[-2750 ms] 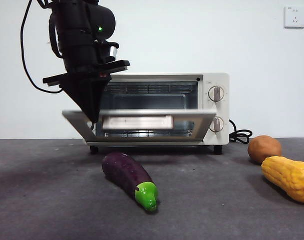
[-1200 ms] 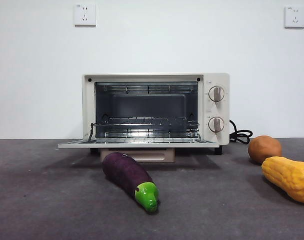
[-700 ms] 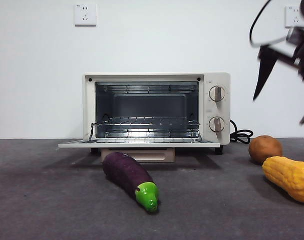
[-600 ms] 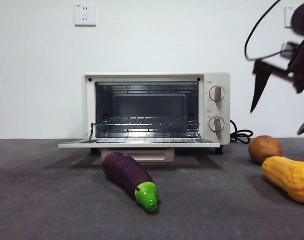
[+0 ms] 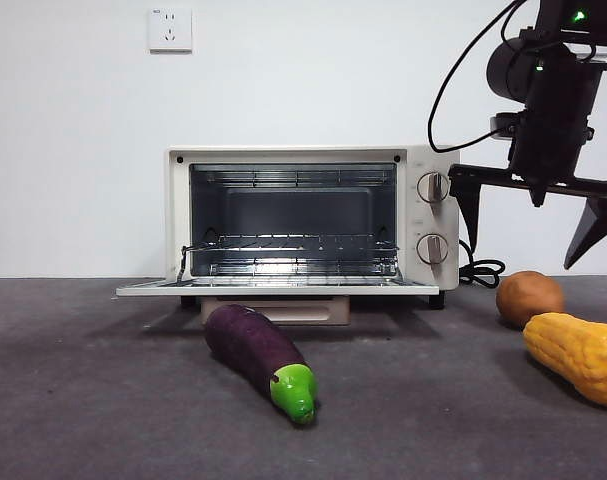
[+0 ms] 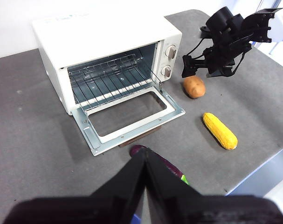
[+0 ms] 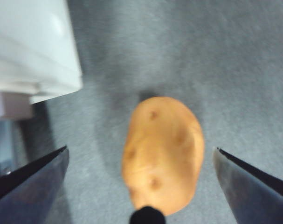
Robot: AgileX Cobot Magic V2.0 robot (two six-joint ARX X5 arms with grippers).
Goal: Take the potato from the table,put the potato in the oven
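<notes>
- Front view: right gripper (image 5: 535, 220) now down from the top right corner, hanging above the potato (image 5: 528, 297), jaws spread wide and holding nothing; a moment before only blurred and higher, and a second ago not in view at all.
- Same view: oven (image 5: 311, 218) door now lying flat open, wire rack free; earlier half shut with the other arm at it. Judged from this: opening finished, picking of the potato in hand.
- Potato resting on the table (image 5: 103, 400) near its right edge, just behind the yellow vegetable (image 5: 578, 355) and right of the oven's black cord (image 5: 480, 270); eggplant (image 5: 261, 358) in front of the door, unmoved.
- Left wrist view: left gripper (image 6: 145, 161) high above the near edge, jaws pressed together, empty, waiting. Visible from here: oven at the far edge, potato (image 6: 194, 87) under the right gripper (image 6: 197, 70), yellow vegetable (image 6: 219, 130) nearer.
- Right wrist view: potato (image 7: 162, 153) between the two wide jaws of the right gripper (image 7: 141, 175), not touched; corner of the oven (image 7: 34, 46) beside it.
- Surface and room: dark grey mottled top, plain white wall with a socket (image 5: 170, 30).
</notes>
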